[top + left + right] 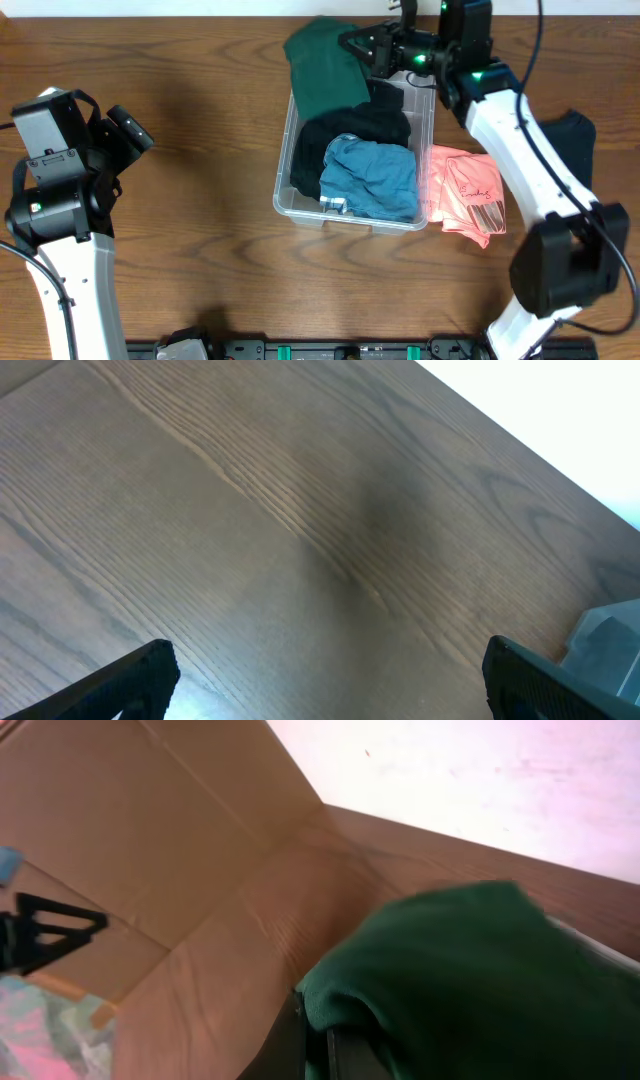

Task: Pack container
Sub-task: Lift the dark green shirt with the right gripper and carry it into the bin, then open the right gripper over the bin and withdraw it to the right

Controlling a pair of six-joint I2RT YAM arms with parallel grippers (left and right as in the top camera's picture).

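Overhead, the right gripper [362, 47] is pinching a green garment [325, 65] over the far end of the container [285, 205]; the left wrist view alone is showing the left gripper [330, 675] spread.

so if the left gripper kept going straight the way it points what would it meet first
Likely the bare table: between the left gripper's open fingers only wood shows, though depth is unclear.
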